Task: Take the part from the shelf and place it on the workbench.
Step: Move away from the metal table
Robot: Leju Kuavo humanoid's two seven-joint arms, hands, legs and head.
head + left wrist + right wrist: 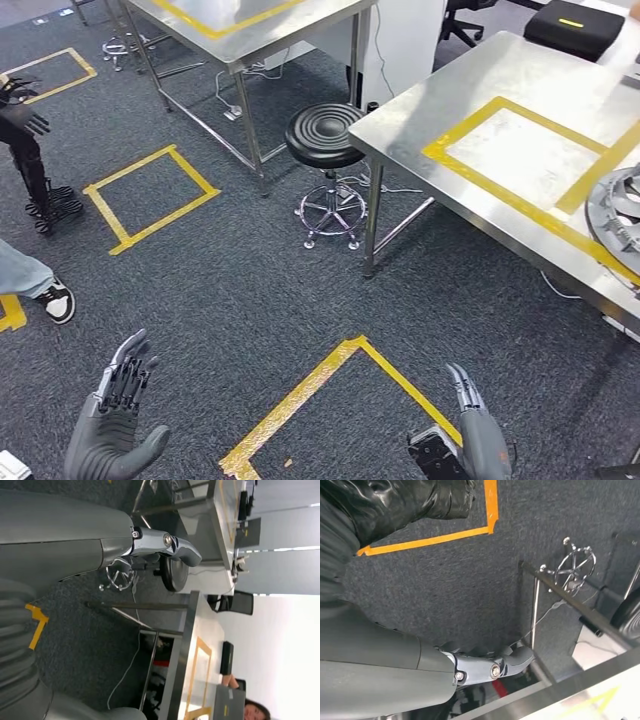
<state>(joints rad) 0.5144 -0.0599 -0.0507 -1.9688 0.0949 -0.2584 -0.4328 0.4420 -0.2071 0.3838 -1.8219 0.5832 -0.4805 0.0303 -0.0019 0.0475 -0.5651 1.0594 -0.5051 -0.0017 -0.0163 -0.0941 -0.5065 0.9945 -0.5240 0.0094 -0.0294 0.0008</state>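
Note:
A grey round metal part [619, 210] with ribs lies on the steel workbench [483, 110] at the far right edge of the head view, beside a yellow tape rectangle. My left hand [115, 420] hangs low at the bottom left, fingers spread, holding nothing. My right hand [475, 425] hangs at the bottom right with its fingers straight and nothing in it. The left wrist view shows my left hand [94, 540] stretched out with nothing in it. The right wrist view shows my right hand [433, 670] equally bare above the carpet.
A black round stool [326, 135] on a chrome base stands to the left of the workbench's corner leg. A second steel table [249, 25] is at the back. Yellow tape squares mark the dark carpet. A person's shoe [54, 298] is at the left, another robot hand [23, 110] beyond.

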